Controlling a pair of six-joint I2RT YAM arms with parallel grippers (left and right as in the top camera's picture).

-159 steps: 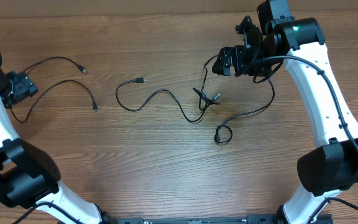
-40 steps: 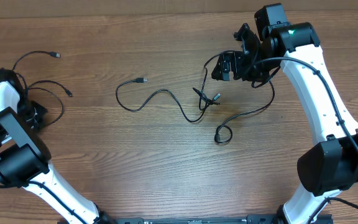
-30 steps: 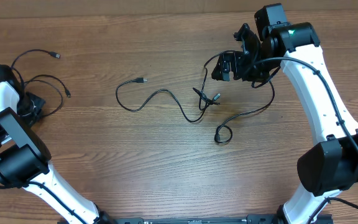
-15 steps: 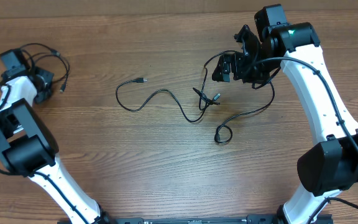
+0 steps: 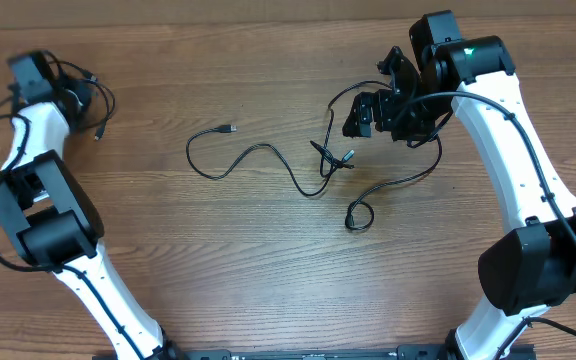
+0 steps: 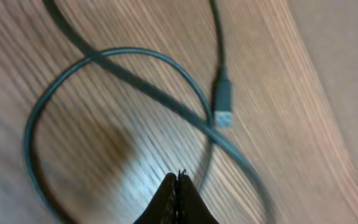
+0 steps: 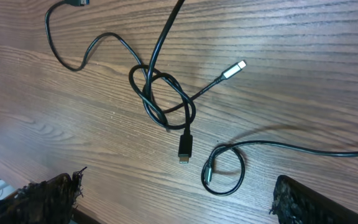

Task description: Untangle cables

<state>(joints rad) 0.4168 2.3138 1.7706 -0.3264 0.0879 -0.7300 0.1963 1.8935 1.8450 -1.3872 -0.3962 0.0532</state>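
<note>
Two tangled cables (image 5: 330,160) lie mid-table, knotted (image 7: 163,99), with a black plug (image 7: 185,148) and a silvery tip (image 7: 234,70) sticking out. One strand runs left to a plug (image 5: 228,129); another ends in a small loop (image 5: 358,215). My right gripper (image 5: 370,105) hovers over the knot, wide open and empty (image 7: 178,182). A separate cable (image 5: 96,95) is bunched at the far left corner beside my left gripper (image 5: 68,95). Those jaws are pressed shut (image 6: 179,175). A loop (image 6: 110,56) and a plug (image 6: 222,102) of that cable lie just ahead; the grip point itself is hidden.
The wooden table's far edge (image 5: 218,22) runs close behind the left gripper and its cable. The right arm's own thicker black cable (image 5: 438,140) hangs near the tangle.
The left arm has swung up toward the far left corner, and the bunched cable has travelled with it. The right arm and the knot have barely moved.
</note>
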